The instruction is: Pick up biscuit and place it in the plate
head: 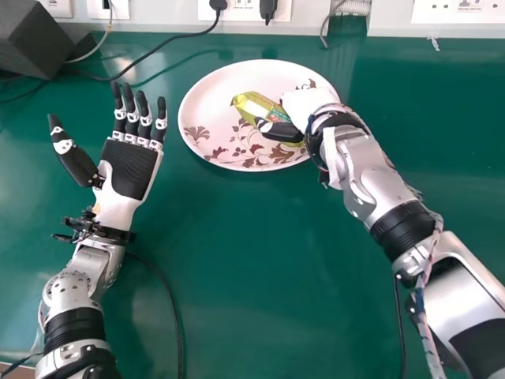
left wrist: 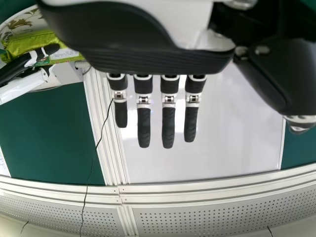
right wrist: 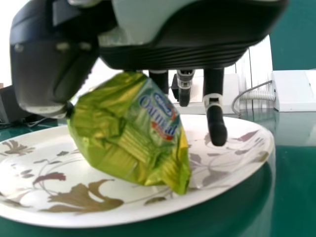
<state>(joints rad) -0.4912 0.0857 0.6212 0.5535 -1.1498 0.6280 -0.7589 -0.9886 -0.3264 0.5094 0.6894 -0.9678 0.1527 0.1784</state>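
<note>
Closest to the head camera, coming in low on the right, is the silver-and-black right arm (head: 461, 288), reaching out over the glossy green table (head: 237, 276). At its end, the white-and-black right hand (head: 304, 104) is over the plate, grasping the yellow-green plastic biscuit packet (head: 254, 106)! That packet is above the round white plate with brown and red floral print (head: 192, 106), which sits near the table's far edge, right of its middle. Over on the left side, the white-and-black left hand (head: 130, 170) is palm up, fingers released and straight, thumb spread wide. By the table's far left corner there's a dark box (head: 35, 39), a black cable (head: 162, 46) running near it.

Now to the left wrist view: the left hand (left wrist: 143, 111) has its fingers extended, nothing in them, and beyond it the packet shows with the right hand's dark digits against it.

And the right wrist view: the right hand (right wrist: 216, 113) has the packet between thumb and fingers, tilted, its lower corner right down by the plate; whether they touch, I can't tell.
</note>
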